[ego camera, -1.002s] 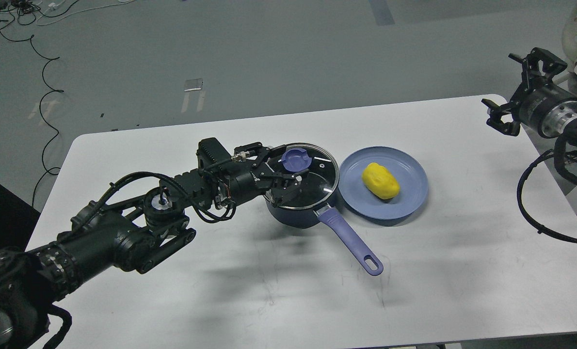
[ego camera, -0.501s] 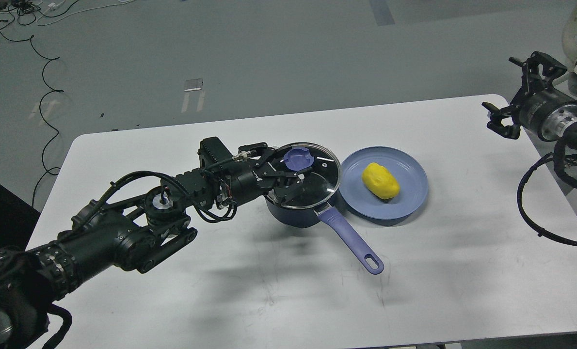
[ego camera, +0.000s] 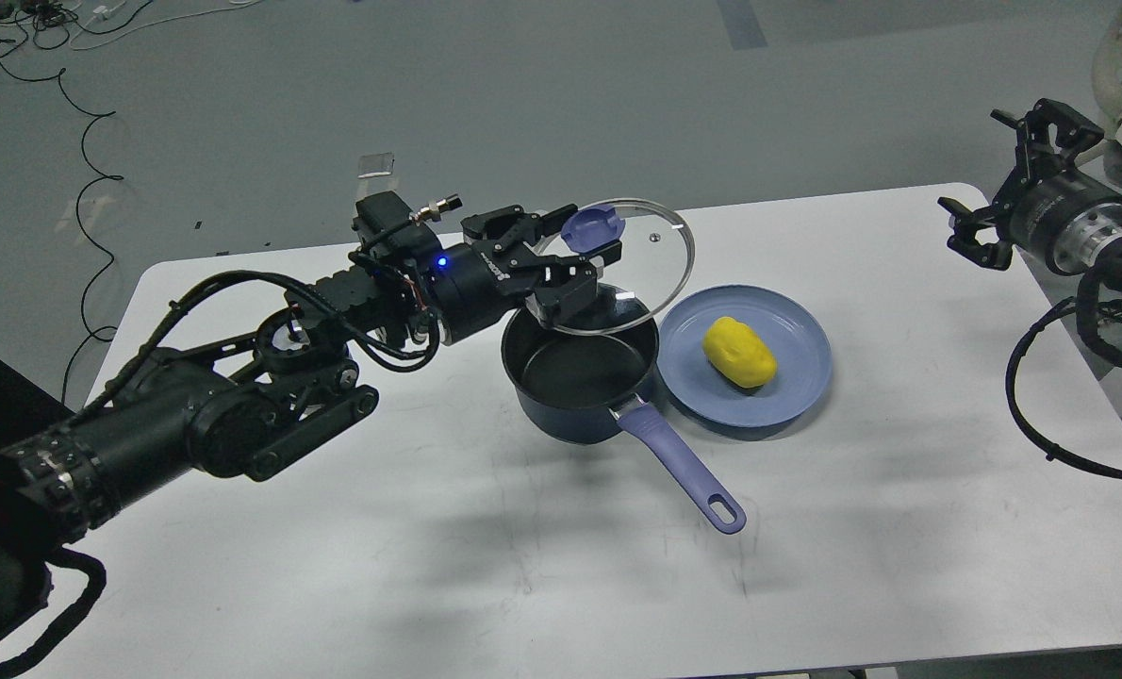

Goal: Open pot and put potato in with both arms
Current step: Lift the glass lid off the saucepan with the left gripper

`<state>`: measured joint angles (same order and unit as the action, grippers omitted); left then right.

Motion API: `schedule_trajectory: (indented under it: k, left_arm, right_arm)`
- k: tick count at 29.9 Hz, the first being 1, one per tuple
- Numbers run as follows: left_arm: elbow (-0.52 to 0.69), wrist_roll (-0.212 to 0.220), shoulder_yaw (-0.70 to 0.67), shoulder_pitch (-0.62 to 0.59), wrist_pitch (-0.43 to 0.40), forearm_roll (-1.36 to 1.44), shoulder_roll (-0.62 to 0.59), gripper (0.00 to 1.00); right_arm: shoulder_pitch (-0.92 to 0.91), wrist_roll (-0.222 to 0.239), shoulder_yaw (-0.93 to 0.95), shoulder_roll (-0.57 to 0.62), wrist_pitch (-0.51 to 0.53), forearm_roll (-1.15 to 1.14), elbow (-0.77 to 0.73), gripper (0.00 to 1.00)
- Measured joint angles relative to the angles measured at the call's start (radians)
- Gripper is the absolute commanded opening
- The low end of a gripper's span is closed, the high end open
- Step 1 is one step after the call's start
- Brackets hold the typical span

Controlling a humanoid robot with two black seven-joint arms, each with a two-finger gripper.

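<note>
A dark blue pot [ego camera: 575, 382] with a long purple handle [ego camera: 684, 467] stands open in the middle of the white table [ego camera: 542, 566]. My left gripper [ego camera: 580, 250] is shut on the purple knob of the glass lid [ego camera: 651, 255] and holds the lid tilted above the pot's far rim. A yellow potato [ego camera: 739, 351] lies on a blue plate [ego camera: 797, 372] just right of the pot. My right gripper [ego camera: 1014, 179] is open and empty, raised over the table's far right corner.
Black cables [ego camera: 1051, 415] hang from the right arm beside the table's right edge. Grey floor with loose cables [ego camera: 90, 170] lies beyond the table's far edge.
My left gripper has lifted the lid off the pot and raised it up and back, tilting it. The pot now stands open. The right arm has barely moved.
</note>
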<state>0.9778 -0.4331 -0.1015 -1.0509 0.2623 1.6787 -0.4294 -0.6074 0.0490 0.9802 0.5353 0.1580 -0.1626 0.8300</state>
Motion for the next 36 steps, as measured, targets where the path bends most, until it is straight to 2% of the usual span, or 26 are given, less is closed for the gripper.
schedule_trajectory:
  k: [6,10,14,19,24,36]
  left_arm:
    - [-0.002,-0.049,0.0,0.07,0.007,-0.003,-0.127,0.64]
    - [-0.002,-0.056,0.0,0.128,0.019,0.003,-0.203,0.64]
    - [-0.029,-0.056,0.0,0.195,0.068,0.005,-0.26,0.64]
    - [-0.106,-0.056,0.0,0.26,0.135,0.007,-0.269,0.64]
    - [-0.128,-0.056,0.0,0.326,0.177,0.006,-0.267,0.64]
    - [-0.152,-0.056,0.002,0.383,0.189,0.012,-0.229,0.64]
  right_arm:
    - [0.0,0.0,0.0,-0.001,0.0,0.0,0.002,1.0]
    - [0.0,0.0,-0.002,-0.005,0.0,0.0,0.0,1.0]
    - [-0.003,0.0,-0.015,-0.009,0.0,0.0,0.0,1.0]
    - [-0.005,0.0,-0.02,-0.011,0.0,0.0,0.0,1.0]
    - [-0.008,0.0,-0.023,-0.008,0.0,0.0,0.0,1.0]
    - [-0.015,0.0,-0.023,0.001,0.0,0.0,0.004,1.0]
